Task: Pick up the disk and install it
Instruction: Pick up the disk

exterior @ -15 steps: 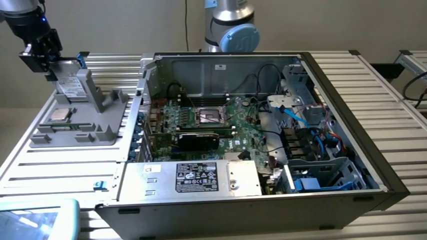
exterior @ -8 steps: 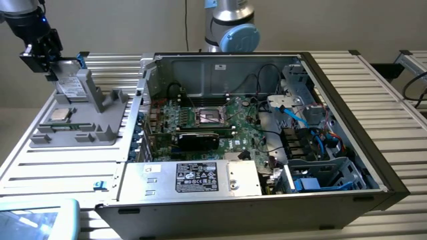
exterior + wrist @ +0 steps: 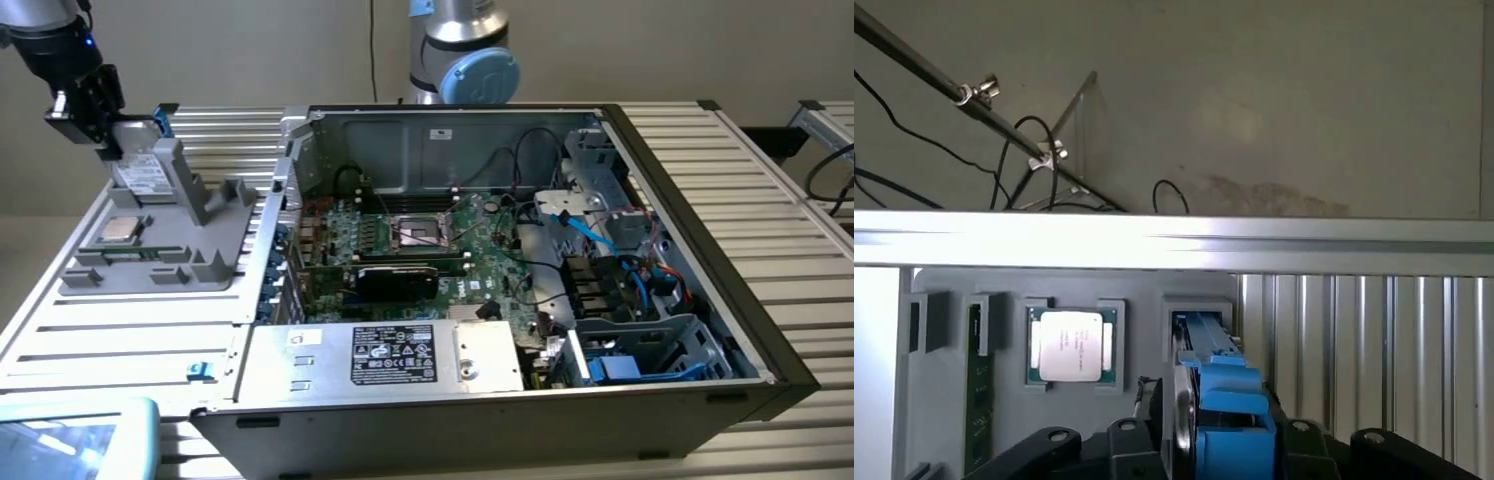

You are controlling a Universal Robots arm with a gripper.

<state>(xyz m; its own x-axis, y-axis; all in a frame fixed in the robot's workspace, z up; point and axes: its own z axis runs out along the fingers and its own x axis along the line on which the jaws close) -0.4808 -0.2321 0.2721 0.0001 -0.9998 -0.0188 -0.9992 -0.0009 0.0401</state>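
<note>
Black gripper (image 3: 118, 148) sits over the top edge of the disk (image 3: 144, 178), which stands upright in a slot of the grey fixture tray (image 3: 200, 268) at the exterior view's left. I cannot tell whether the grip has clamped on it. In the wrist view, the disk's blue carrier (image 3: 1229, 400) lies within the gripper (image 3: 1219, 445).

To do this step well, I judge that I should centre the grip on the carrier, confirm that it holds, and draw straight up along the slot. A tilt could jam the disk or disturb the CPU chip (image 3: 123, 229) lying just beside it.

The tray rests on a slatted aluminium table (image 3: 120, 340), beside the open computer case (image 3: 787, 372) with its motherboard (image 3: 427, 235) and power supply (image 3: 387, 355). A plain beige wall stands behind.
</note>
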